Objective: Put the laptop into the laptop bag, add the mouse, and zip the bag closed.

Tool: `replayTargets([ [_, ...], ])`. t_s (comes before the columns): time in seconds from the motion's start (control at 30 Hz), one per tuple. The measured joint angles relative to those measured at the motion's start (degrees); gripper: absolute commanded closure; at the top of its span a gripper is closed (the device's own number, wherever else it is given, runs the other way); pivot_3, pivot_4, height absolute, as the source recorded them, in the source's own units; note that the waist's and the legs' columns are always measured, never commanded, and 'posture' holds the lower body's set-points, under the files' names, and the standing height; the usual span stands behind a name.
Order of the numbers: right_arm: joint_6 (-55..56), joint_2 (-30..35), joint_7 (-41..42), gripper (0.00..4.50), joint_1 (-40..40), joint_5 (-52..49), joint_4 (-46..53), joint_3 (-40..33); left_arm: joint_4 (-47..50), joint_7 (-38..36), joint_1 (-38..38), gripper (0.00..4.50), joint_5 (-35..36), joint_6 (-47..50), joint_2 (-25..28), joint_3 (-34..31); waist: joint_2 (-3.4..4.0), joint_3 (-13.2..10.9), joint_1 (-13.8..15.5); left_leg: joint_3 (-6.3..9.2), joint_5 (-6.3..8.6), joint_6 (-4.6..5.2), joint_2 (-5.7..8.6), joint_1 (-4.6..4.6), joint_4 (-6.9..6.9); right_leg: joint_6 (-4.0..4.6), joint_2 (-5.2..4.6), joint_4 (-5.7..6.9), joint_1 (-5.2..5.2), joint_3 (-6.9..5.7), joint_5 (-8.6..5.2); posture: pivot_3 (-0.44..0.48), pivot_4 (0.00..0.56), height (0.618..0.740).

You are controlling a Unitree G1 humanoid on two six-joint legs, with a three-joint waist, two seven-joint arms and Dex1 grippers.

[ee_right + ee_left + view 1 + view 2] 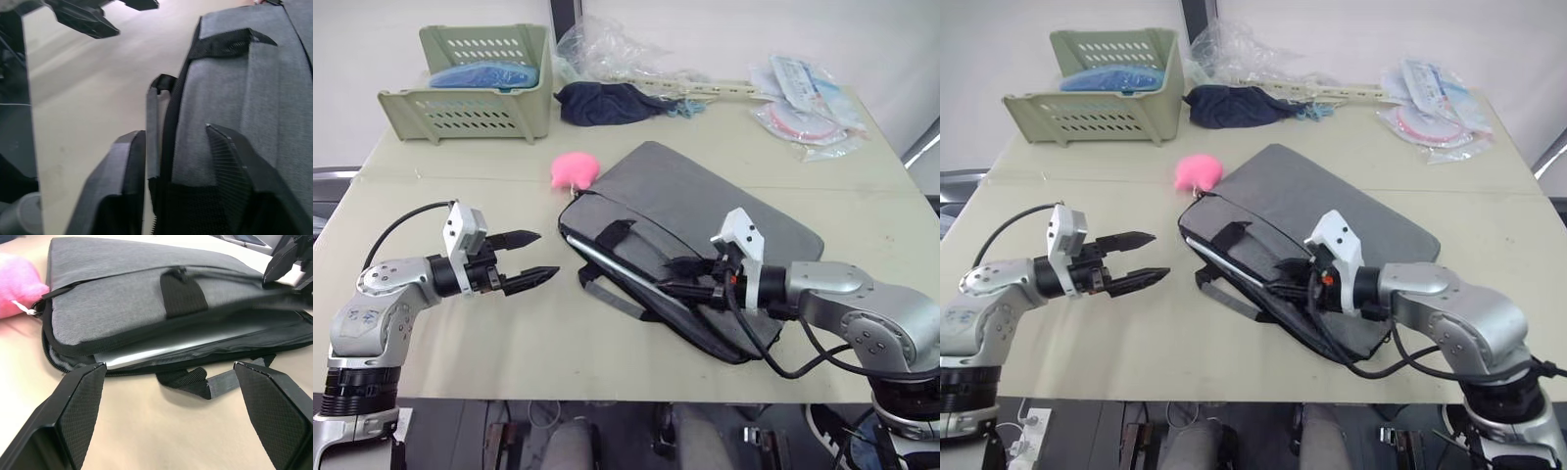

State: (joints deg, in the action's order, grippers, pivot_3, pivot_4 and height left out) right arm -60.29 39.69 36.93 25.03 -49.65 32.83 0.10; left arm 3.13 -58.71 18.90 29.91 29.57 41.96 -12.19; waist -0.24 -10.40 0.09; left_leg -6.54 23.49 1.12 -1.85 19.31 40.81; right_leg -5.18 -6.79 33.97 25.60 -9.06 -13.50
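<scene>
The grey laptop bag lies flat in the middle of the table, its long zip side open toward me. The silver laptop sits inside, with just its edge showing in the gap. My right gripper is at the bag's front edge, its fingers opening around the top flap near the black handle strap. Left of the bag, my left gripper hovers open and empty, pointing at the open side. A pink fuzzy lump hangs off the bag's far left corner. The mouse is out of view.
A green plastic basket holding something blue stands at the back left. A dark cloth and clear plastic packets lie along the back. Bare table stretches in front of my left gripper to the near edge.
</scene>
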Motion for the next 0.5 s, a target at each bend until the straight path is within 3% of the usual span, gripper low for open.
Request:
replayTargets([
  [0.03,-0.5,0.1,0.2,0.34,-0.4,-2.3,0.0,-1.8,-0.8,0.0,1.2,0.00,0.1,0.6,0.1,0.0,0.00,0.0,0.1,0.01,0.00,0.00,0.00,0.02,0.03,0.00,0.00,0.00,-0.01,0.00,0.00,0.000,0.150,0.740],
  [0.07,-1.4,0.4,0.2,0.07,-1.1,-5.0,0.0,-4.3,-1.9,0.0,2.7,0.00,0.2,1.6,0.5,0.2,0.00,0.0,0.3,0.03,0.00,0.00,0.01,0.03,0.06,0.00,0.00,0.00,-0.02,-0.01,0.00,0.000,0.150,0.740],
  [0.2,-4.4,4.5,-1.8,0.07,-3.5,-12.3,-2.1,-16.6,-8.7,0.2,10.6,0.00,0.0,5.0,1.7,1.0,-0.02,0.0,1.3,0.00,0.01,0.02,0.04,0.00,0.11,0.00,0.00,0.01,-0.09,0.02,0.00,0.000,0.150,0.740],
  [0.33,-6.2,10.5,-1.3,0.07,-15.9,-13.0,-4.8,-26.5,-22.4,-0.6,22.0,0.00,-4.6,3.7,-0.8,6.7,-0.09,0.1,2.2,0.10,0.02,0.04,0.07,0.02,0.09,-0.01,0.05,-0.01,-0.13,-0.02,0.00,0.000,0.150,0.740],
  [0.5,-8.9,11.4,-1.2,0.07,-29.3,-14.4,-7.5,-40.4,-41.5,-4.2,32.5,0.00,-11.1,-3.3,-5.6,12.7,-0.11,0.1,2.3,-0.12,0.05,0.10,0.07,0.00,0.11,-0.05,0.06,-0.06,-0.12,0.04,0.03,0.000,0.150,0.740],
])
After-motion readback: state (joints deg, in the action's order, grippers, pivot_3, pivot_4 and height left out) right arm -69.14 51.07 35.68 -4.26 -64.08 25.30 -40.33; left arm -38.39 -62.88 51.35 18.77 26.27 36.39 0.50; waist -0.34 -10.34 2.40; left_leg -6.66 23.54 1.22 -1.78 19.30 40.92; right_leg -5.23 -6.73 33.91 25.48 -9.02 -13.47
